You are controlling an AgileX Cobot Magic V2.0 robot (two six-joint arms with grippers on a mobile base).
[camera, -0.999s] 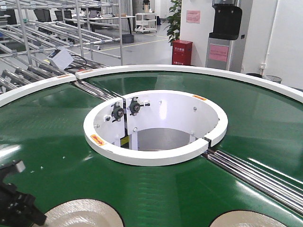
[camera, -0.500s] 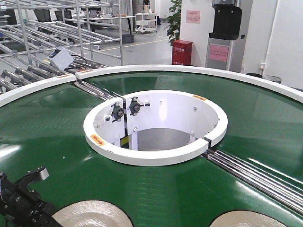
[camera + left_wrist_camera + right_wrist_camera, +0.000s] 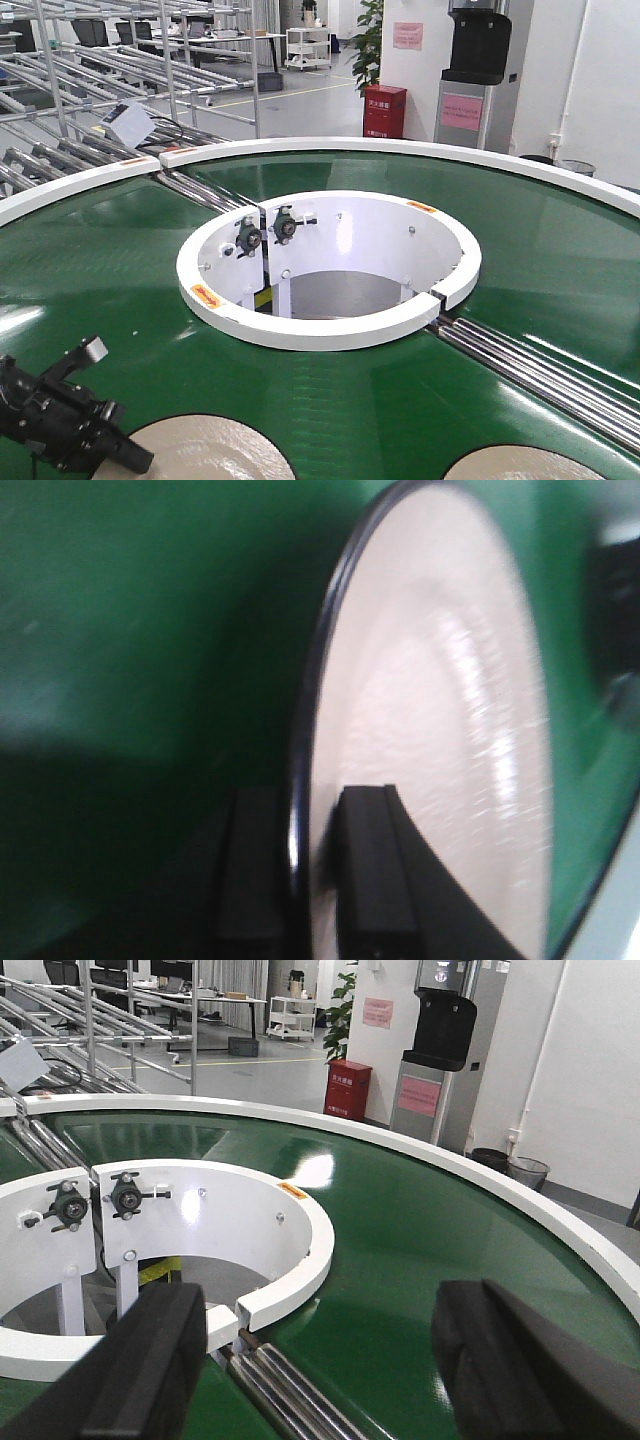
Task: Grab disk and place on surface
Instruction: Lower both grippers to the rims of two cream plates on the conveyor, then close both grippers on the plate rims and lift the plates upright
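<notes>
A pale, speckled disk [image 3: 215, 450] with a dark rim lies on the green belt at the bottom left of the front view. My left gripper [image 3: 125, 450] reaches it from the left at its rim. In the left wrist view the disk [image 3: 440, 730] fills the right half. One black finger [image 3: 375, 870] is over its face, the other is outside the rim, and a thin gap shows beside the rim, so the left gripper [image 3: 300, 870] is open around it. My right gripper [image 3: 310, 1360] is open and empty above the belt. The belt's surface is in view.
A second pale disk [image 3: 525, 465] lies at the bottom right. The green ring belt [image 3: 520, 240] runs around a white inner ring [image 3: 330, 330] with an open well. Steel rollers [image 3: 540, 370] cross the belt on the right. Racks and a red cabinet [image 3: 384, 110] stand beyond.
My left arm has moved right, from the frame's left edge up to the left disk's rim. That disk sits slightly further right than before. The right disk has not moved.
</notes>
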